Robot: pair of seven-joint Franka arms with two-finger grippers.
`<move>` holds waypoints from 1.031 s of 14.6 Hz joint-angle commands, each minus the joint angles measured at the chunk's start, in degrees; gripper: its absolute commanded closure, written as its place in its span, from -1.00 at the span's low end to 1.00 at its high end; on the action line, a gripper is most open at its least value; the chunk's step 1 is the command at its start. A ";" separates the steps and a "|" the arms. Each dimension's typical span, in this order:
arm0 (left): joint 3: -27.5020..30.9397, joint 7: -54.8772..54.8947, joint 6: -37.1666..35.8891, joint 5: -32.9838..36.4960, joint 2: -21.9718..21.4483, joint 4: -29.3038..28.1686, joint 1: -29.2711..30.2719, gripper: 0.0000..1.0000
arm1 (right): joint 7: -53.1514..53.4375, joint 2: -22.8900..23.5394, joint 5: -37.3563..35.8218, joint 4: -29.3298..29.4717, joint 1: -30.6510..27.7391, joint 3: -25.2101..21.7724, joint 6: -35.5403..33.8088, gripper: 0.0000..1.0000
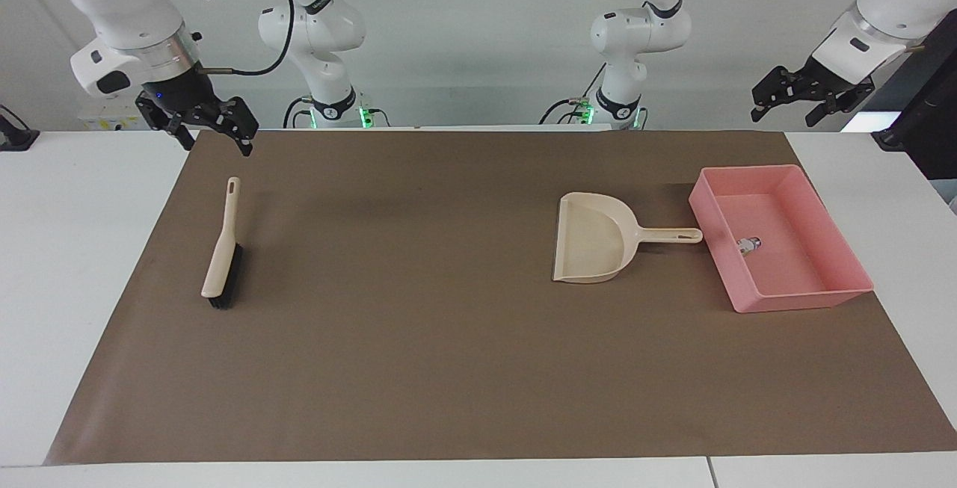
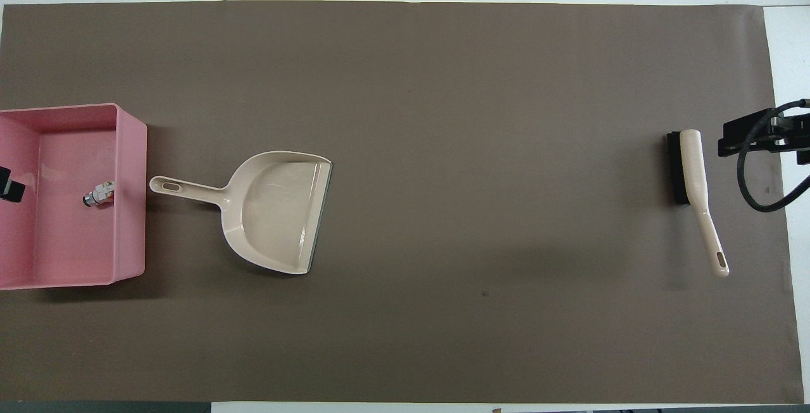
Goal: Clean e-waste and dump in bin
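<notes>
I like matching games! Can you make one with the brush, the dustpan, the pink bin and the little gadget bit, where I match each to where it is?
Things:
1. brush
2. dustpan
3. pink bin
4. little gadget bit

Places:
A. lying inside the pink bin
B. at the left arm's end of the mat, walls upright
C. at the right arm's end of the mat
D. beside the bin, handle pointing at it

Pairs: 1-C, 2-D, 3-B, 4-A
</notes>
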 commanded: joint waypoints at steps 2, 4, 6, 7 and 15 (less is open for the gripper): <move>0.31 -2.04 -1.16 -0.60 -0.35 -0.85 -0.25 -0.98 | -0.75 -0.87 0.52 -1.33 -0.42 0.12 1.04 -1.00; 0.31 -1.96 -0.55 -0.25 -0.78 -1.82 -0.25 -0.98 | -0.75 -0.87 0.52 -1.33 -0.42 0.12 1.04 -1.00; 0.31 -1.96 1.72 -0.07 -0.88 -2.35 -0.25 -0.98 | -0.75 -0.87 0.52 -1.33 -0.42 0.12 1.04 -1.00; 0.31 -1.87 4.17 0.54 -0.88 -3.04 -0.25 -0.98 | -0.75 -0.87 0.52 -1.33 -0.42 0.12 1.04 -1.00; 0.31 -1.52 10.44 1.33 -1.23 -4.63 -0.25 -0.98 | -0.75 -0.87 0.52 -1.33 -0.42 0.12 1.04 -1.00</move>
